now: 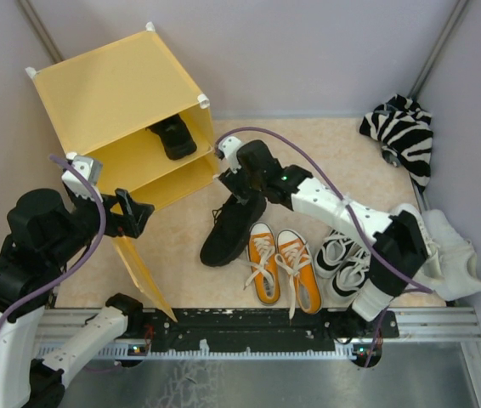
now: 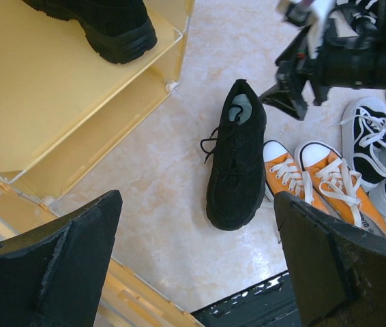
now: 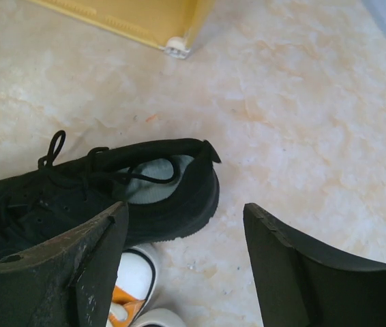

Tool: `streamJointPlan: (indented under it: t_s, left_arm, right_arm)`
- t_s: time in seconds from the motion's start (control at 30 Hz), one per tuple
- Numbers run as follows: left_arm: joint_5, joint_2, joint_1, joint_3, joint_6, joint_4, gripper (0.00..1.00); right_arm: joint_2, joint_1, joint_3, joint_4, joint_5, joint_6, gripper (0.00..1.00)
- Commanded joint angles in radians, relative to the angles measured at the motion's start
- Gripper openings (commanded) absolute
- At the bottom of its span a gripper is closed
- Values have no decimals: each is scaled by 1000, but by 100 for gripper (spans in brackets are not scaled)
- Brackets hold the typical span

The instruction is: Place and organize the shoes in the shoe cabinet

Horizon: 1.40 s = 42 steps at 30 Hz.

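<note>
The yellow shoe cabinet (image 1: 113, 89) stands at the far left with its door panel (image 1: 138, 268) swung open. One chunky black shoe (image 1: 172, 136) sits on its inner shelf and also shows in the left wrist view (image 2: 104, 24). The other black shoe (image 1: 226, 228) lies on the floor, heel toward the back right. My right gripper (image 1: 242, 194) is open and empty just beside that heel (image 3: 179, 180). Orange sneakers (image 1: 285, 268), black-and-white sneakers (image 1: 342, 259) and white sneakers (image 1: 444, 246) lie in a row. My left gripper (image 1: 134, 212) is open and empty by the door.
A zebra-striped cloth bundle (image 1: 404, 132) lies at the far right corner. Purple walls close in the sides and the back. A black rail (image 1: 249, 323) runs along the near edge. The cabinet's front corner connector (image 3: 177, 46) is close to my right gripper.
</note>
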Motion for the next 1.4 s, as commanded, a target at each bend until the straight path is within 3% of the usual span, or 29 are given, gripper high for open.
streamJointPlan:
  t_s: [0.0,0.47,0.53,0.6,0.67,0.7,0.77,0.93,1.07,1.17,1.2,1.27,1.37]
  left_arm:
    - [10,-21,-2,3,13,21,99]
    - [-41,-32,-2,-12,18,-4,99]
    - [-39,-31,-2,-15,18,-1,99]
    - [-39,-29,-2,-13,18,-1,99]
    - [-42,-25,-1,-9,20,-2,99]
    - [-43,-24,-2,-8,22,-4,99]
    - [-44,-21,-1,-6,22,-4,99]
    - [-36,-18,-2,-14,16,5,99]
    - [-7,-15,-2,-16,2,23,99]
    - [2,-15,-2,-3,0,16,99]
    - [0,-19,-2,0,-1,13,99]
    - [-3,-27,-2,-1,-1,7,99]
    - [-16,-39,-2,-4,2,-5,99]
  right_arm:
    - [140,-56,116,-83,-154,-141,69]
    - [329,-142,152,41,-249,-101,66]
    - [343,-152,148,56,-263,-84,62]
    - [347,-156,146,51,-255,-66,45]
    - [334,-155,137,45,-236,-18,1]
    - [316,-155,119,61,-223,16,0]
    - [266,-152,76,106,-197,169,0]
    - [117,-101,-35,200,-57,734,0]
    - [88,34,-77,307,95,919,0]
    - [156,95,7,216,157,1025,0]
    - [181,101,33,180,154,1050,3]
    - [216,103,41,148,117,1076,22]
    - [209,104,-22,154,101,1126,37]
